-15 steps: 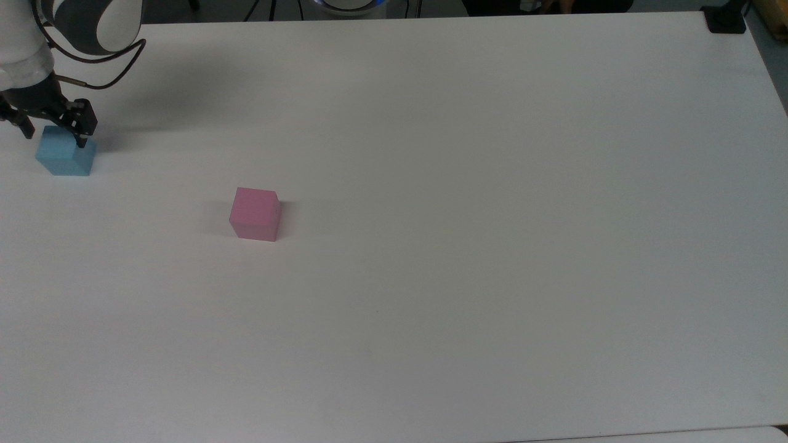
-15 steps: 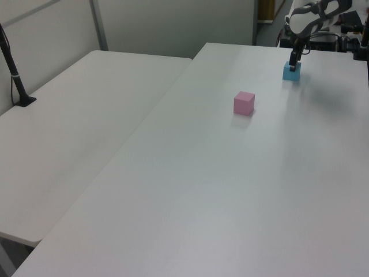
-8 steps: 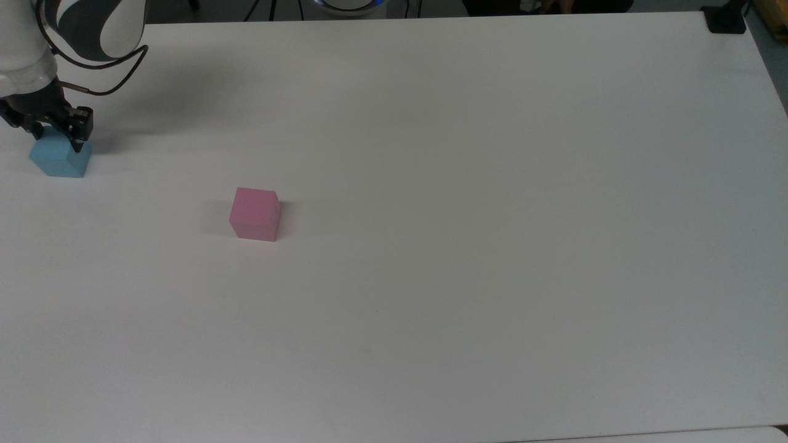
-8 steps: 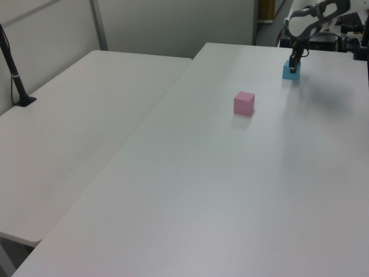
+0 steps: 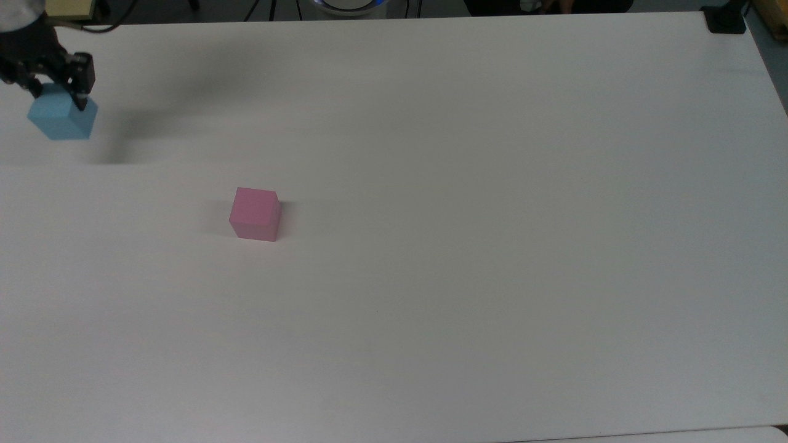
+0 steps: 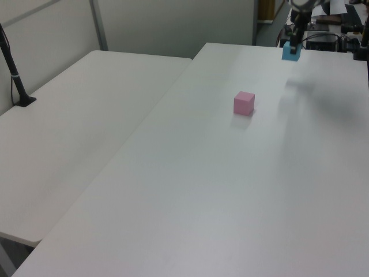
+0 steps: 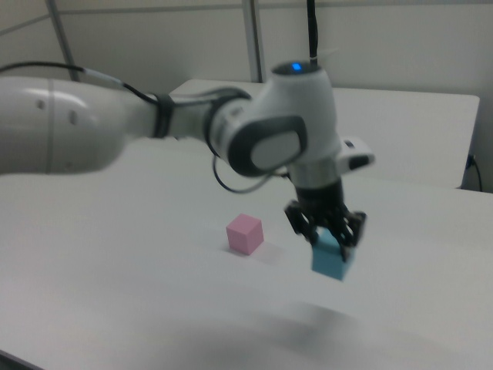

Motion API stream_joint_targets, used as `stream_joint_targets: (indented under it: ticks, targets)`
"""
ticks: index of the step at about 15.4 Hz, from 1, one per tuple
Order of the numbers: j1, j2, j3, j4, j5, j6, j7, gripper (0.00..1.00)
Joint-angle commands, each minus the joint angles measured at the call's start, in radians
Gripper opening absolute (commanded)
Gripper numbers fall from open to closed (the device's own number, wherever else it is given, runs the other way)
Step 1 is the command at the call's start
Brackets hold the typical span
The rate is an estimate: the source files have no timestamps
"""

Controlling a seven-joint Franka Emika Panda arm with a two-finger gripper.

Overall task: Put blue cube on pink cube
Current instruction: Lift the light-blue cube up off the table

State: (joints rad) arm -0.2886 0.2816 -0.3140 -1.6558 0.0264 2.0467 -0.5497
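Gripper clamps the blue cube, seemingly clear of the table. Pink cube sits well apart, left of the top view's centre.

It looked like a lab or office workroom: plain white tables stood side by side, a grey partition wall ran along the far side, and a black clamp-mounted pole rose at the left view's left.
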Motion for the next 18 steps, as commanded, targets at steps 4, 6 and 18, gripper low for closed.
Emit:
stream_joint_targets:
  ticks: [4, 6, 18]
  targets:
    - [0.062, -0.191, 0.074, -0.016, 0.029, -0.195, 0.096, 0.46]
    - [0.062, -0.222, 0.113, 0.004, 0.029, -0.265, 0.099, 0.46]
    - [0.252, -0.178, 0.165, 0.033, 0.029, -0.247, 0.327, 0.46]
